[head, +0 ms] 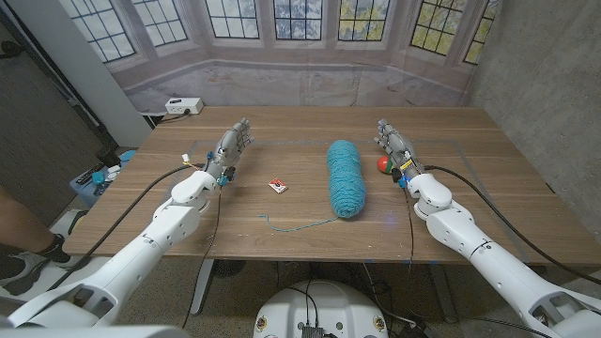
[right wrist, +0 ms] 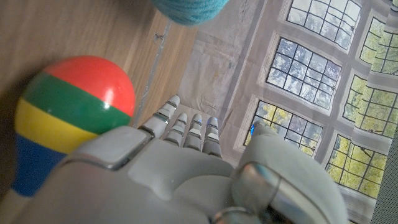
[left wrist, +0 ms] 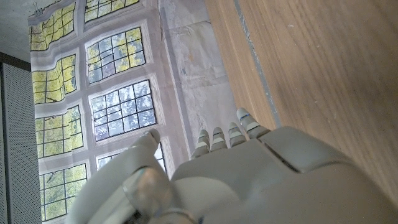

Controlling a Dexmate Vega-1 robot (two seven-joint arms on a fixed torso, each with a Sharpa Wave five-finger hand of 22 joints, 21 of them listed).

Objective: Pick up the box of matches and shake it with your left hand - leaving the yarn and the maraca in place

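Observation:
A small red and white box of matches (head: pixel 278 186) lies on the wooden table (head: pixel 282 221), left of centre. My left hand (head: pixel 231 145) stands on its edge further left and farther back, fingers straight and apart, holding nothing; its palm (left wrist: pixel 249 180) shows in the left wrist view. A teal skein of yarn (head: pixel 346 177) lies lengthwise at the middle, a loose strand trailing toward the front. A striped maraca (head: pixel 383 163) lies just right of it, next to my right hand (head: pixel 394 144), which is open and empty. The maraca (right wrist: pixel 68 112) is close beside that hand (right wrist: pixel 180 174).
A white power strip (head: pixel 183 105) sits beyond the table's far left corner. A blue bin with small items (head: pixel 103 176) stands left of the table. A person's leg and shoe (head: pixel 28 246) show at the left edge. A window backdrop hangs behind.

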